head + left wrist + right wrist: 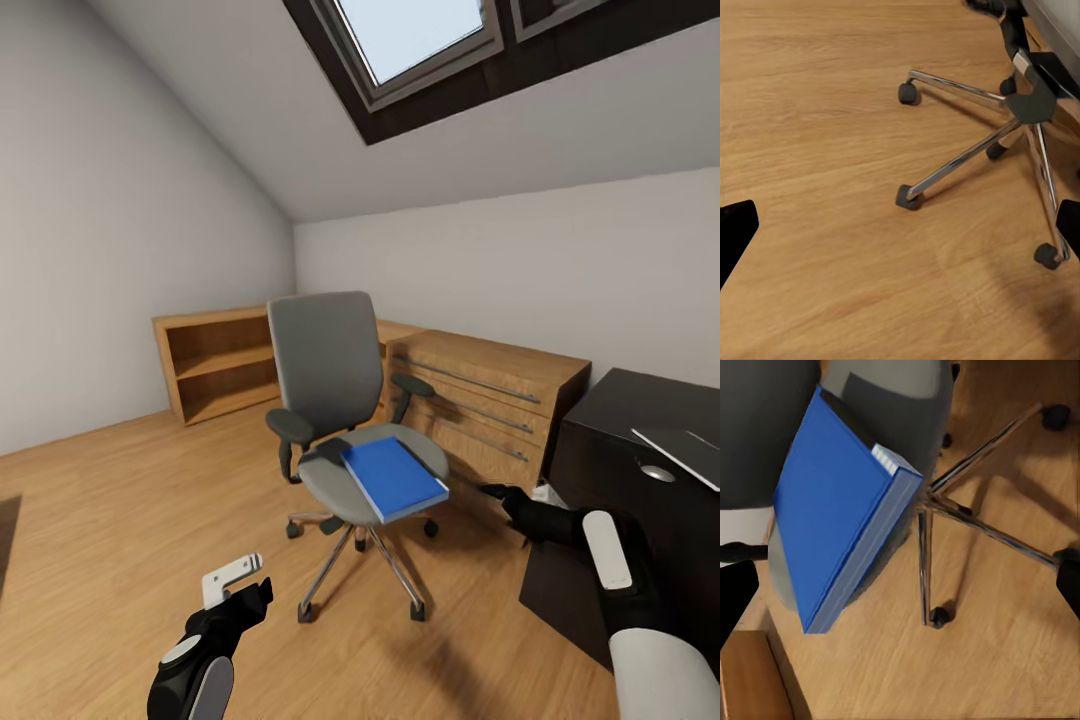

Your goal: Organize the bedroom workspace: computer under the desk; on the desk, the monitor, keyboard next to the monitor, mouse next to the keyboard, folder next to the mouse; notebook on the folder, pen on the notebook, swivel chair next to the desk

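Note:
The grey swivel chair (pixel 325 370) stands mid-room on the wood floor, with the blue folder (pixel 395 478) flat on its seat and overhanging the front edge. A dark shadow (pixel 325 452) lies on the seat against the folder. My right gripper (pixel 497 492) is open just right of the seat, close to the folder (pixel 832 502) but apart from it. My left gripper (pixel 245 590) is open, low and in front of the chrome chair base (pixel 1027 105). The black desk (pixel 625 420) is at the right edge.
A low light-wood drawer cabinet (pixel 480 400) and an open wood shelf (pixel 215 365) line the far wall behind the chair. A light grey flat panel (pixel 680 450) and a round silver knob (pixel 657 472) show on the desk. Open floor lies to the left.

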Available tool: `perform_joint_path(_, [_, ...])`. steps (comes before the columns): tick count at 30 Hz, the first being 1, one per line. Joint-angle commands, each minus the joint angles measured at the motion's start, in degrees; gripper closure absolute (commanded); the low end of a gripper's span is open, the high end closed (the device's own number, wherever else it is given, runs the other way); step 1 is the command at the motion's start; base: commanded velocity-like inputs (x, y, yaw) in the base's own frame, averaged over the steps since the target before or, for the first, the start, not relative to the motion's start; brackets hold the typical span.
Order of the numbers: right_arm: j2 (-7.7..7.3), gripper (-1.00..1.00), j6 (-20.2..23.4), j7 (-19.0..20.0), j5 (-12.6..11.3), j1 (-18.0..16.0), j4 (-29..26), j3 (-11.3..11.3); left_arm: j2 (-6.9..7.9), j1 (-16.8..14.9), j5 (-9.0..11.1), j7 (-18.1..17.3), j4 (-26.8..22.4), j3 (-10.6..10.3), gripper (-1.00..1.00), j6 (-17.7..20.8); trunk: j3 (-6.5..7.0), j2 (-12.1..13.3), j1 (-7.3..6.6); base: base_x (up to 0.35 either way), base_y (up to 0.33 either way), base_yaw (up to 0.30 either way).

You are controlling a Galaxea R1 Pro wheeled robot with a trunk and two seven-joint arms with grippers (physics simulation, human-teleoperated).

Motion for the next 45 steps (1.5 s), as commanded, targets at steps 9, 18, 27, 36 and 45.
perform_joint_path(9, [1.22, -1.0, -10.3, 0.7, -0.1, -0.1, 4.0, -5.6, 0.01, 0.0, 0.6, 0.6, -0.1, -0.1, -1.0, 0.1, -1.68, -3.7, 1.97, 0.0, 0.0, 0.0])
perform_joint_path(18, [1.46, -1.0, -22.5, 3.4, -2.8, -0.1, 12.9, -6.2, 0.01, 0.0, 0.6, 0.5, -0.1, -0.1, -1.0, 0.1, -3.51, -5.3, 2.98, 0.0, 0.0, 0.0])
perform_joint_path(27, [1.41, -1.0, -23.9, 16.3, -3.9, -0.1, 16.2, -6.2, 0.01, 0.0, 0.6, 0.5, -0.1, -0.1, -1.0, 0.1, -5.5, -5.4, 3.21, 0.0, 0.0, 0.0])
perform_joint_path(36, [1.7, -1.0, -23.1, 23.3, -4.2, -0.1, 17.6, -6.2, 0.01, 0.0, 0.6, 0.5, -0.1, -0.2, -1.0, 0.2, -7.05, -5.5, 3.39, 0.0, 0.0, 0.0])
perform_joint_path(45, [2.67, -1.0, -22.5, 25.3, -4.3, 0.0, 17.9, -6.2, 0.08, 0.0, 0.6, 0.4, -0.1, -0.6, -1.0, 0.2, -7.05, -5.5, 3.39, 0.015, 0.002, 0.0])
